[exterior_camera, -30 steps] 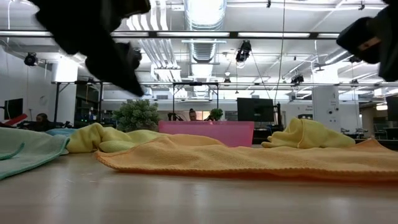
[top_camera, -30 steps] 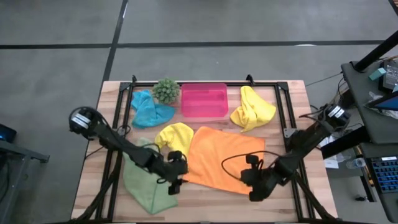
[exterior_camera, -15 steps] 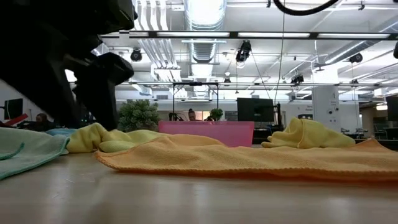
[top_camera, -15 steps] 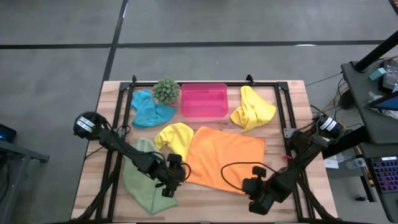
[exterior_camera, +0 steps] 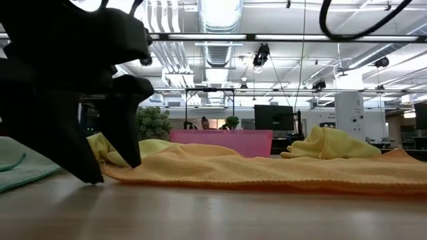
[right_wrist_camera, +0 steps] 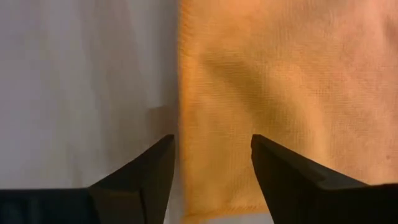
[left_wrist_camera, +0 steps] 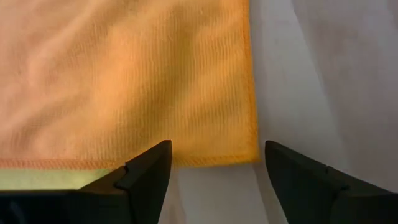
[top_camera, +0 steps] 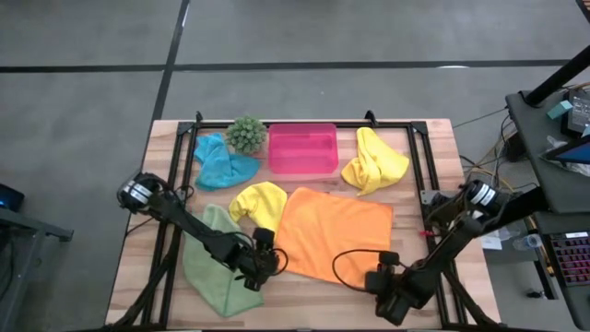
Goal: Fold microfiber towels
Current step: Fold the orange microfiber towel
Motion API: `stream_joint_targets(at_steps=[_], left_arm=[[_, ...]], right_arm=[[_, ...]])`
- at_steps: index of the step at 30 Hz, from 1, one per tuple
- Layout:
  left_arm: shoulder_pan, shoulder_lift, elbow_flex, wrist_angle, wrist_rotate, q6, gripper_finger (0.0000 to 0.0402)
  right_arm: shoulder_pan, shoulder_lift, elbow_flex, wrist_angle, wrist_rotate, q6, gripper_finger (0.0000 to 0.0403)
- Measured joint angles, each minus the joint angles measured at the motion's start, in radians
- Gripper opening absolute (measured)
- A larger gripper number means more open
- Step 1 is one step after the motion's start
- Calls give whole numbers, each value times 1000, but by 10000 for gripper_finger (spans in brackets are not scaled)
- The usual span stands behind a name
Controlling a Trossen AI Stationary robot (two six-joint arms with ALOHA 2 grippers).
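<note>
An orange towel lies spread flat in the middle of the table. My left gripper is open low over its near left corner, one finger on each side of the corner; whether the fingertips touch the table I cannot tell. My right gripper is open above the near right corner, its fingers astride the towel's right edge. A light green towel lies crumpled at the near left. A yellow towel lies beside the orange one, a second yellow towel at the far right, and a teal towel at the far left.
A pink tray and a spiky green plant stand along the far edge. A black frame runs round the table. Bare wood shows between the orange towel and the near edge.
Both grippers have come down toward the orange towel's near corners. My left gripper has dropped from high up to just above the table at the near left corner. My right gripper has moved toward the table's near edge and a little to the right. The towels have stayed put.
</note>
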Motion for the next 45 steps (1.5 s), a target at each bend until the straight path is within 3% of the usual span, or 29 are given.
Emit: stream_joint_targets(at_steps=[4, 9, 20, 25, 31, 38, 45], left_arm=[[0, 13, 0, 31, -16, -3, 227], [-1, 36, 2, 53, -26, -31, 178], [3, 31, -2, 62, -13, -75, 10], [0, -25, 17, 48, 158, -80, 1], [0, -78, 115, 53, 351, -107, 0], [-4, -84, 262, 70, 480, -182, 0], [-8, -80, 296, 77, 483, -210, 0]], right_arm=[[2, 16, -20, 13, 0, -1, 189], [5, 8, -50, 43, -2, 1, 155], [20, 0, -44, 37, -15, -85, 17], [26, -46, -14, -12, -78, -108, 9], [28, -112, 28, -27, -249, -55, 9], [57, -154, 116, -58, -371, 64, 8], [86, -158, 204, -199, -329, 139, 8]])
